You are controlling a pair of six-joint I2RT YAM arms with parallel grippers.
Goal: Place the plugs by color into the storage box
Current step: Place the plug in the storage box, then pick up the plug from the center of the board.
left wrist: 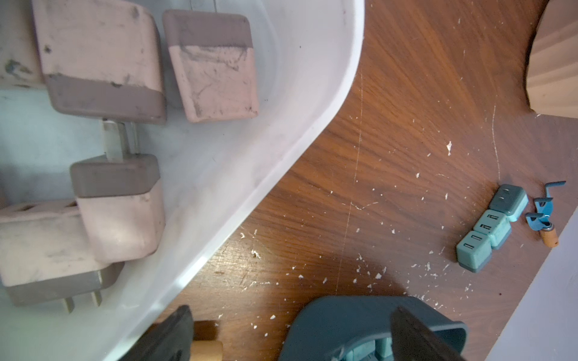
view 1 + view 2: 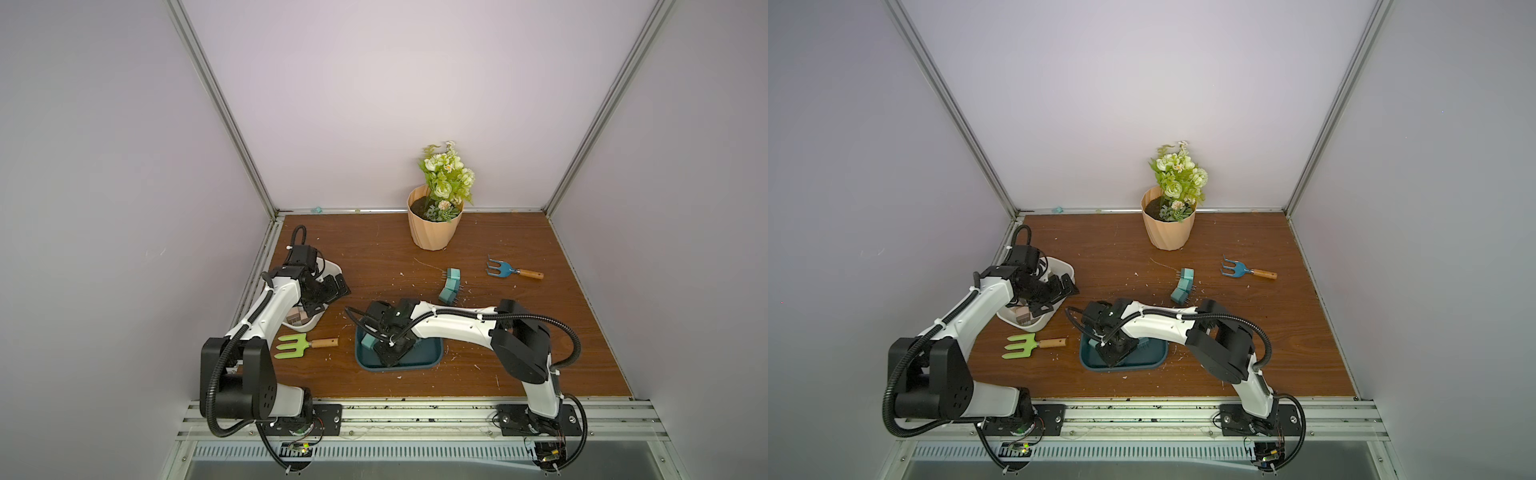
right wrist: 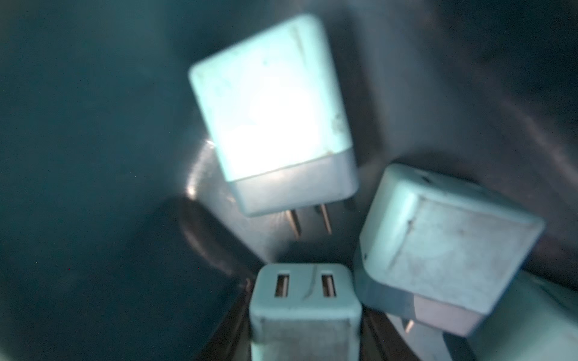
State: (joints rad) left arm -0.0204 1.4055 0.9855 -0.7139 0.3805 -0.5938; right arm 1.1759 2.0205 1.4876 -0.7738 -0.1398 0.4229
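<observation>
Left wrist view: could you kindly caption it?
Pink plugs in the white tray, three teal plugs on the table.

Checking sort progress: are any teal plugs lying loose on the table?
Yes, three teal plugs lie in a row on the wooden table, outside the teal tray.

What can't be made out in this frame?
Plug count in the teal tray: the right arm covers it in both top views; the right wrist view is blurred.
Plug count in the white bin: left arm covers it; left wrist view's edge cuts it.
</observation>
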